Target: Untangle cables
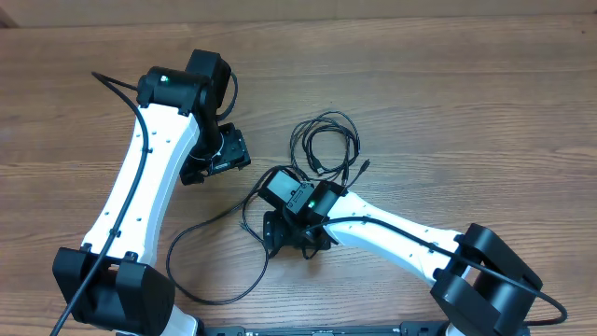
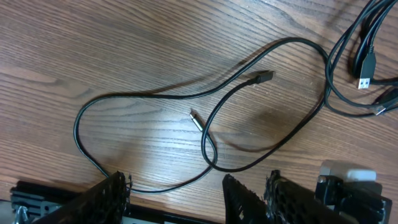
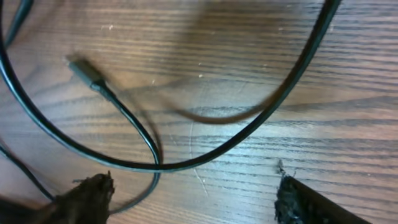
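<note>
Lying loose on the brown wood-grain tabletop (image 1: 448, 84), the thin black cables (image 2: 76, 127) form a small coil at the centre, with one long loop trailing toward the near edge. The right gripper (image 3: 193, 205) hovers over a curved strand, jaws spread, holding nothing. The left gripper (image 2: 177, 199) likewise stands released above the loop.

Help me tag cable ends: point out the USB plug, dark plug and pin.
USB plug (image 2: 367, 63), left wrist view, its black body.
Dark plug (image 2: 264, 77), left wrist view, its head.
Pin (image 2: 196, 118), left wrist view, its metal tip.
</note>
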You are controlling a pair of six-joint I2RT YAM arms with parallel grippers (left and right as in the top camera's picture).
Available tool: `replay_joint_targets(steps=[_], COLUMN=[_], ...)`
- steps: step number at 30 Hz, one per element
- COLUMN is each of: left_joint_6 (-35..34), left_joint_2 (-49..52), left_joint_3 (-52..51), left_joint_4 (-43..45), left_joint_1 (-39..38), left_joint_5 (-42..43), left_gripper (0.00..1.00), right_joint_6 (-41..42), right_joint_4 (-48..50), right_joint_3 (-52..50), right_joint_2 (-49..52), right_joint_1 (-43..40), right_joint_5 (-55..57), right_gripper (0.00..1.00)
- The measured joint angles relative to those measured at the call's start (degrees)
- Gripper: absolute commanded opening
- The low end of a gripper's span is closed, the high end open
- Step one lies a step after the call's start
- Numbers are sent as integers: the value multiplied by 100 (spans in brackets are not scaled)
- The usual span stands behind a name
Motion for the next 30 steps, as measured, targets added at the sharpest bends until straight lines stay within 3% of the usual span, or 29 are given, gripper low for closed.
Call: replay_joint_targets(steps=[12,17,24,28,29,30], left_joint_6=[24,24,24,24,24,24], left_joint_2=[0,0,0,0,0,0], left_joint_3=[0,0,0,0,-2,-2], left_joint_4=[33,52,52,57,66,68], left_joint_1=[0,0,0,0,0,0], left_joint_5=[0,0,2,2,2,-2], left_gripper=[73,73,73,73,73,73], right_joint_6=[828,935,1021,1014,981,973], right_joint_4=[428,599,828,857,855,852], right_joint_3=[-527,-586,-579,-581,-581,-584], right_joint_2=[22,85,262,306,323,341], right_joint_1=[11,11,9,11,11,11], right_joint_5=[234,210,103,57,48,50], right_gripper=[86,80,56,31,17,11])
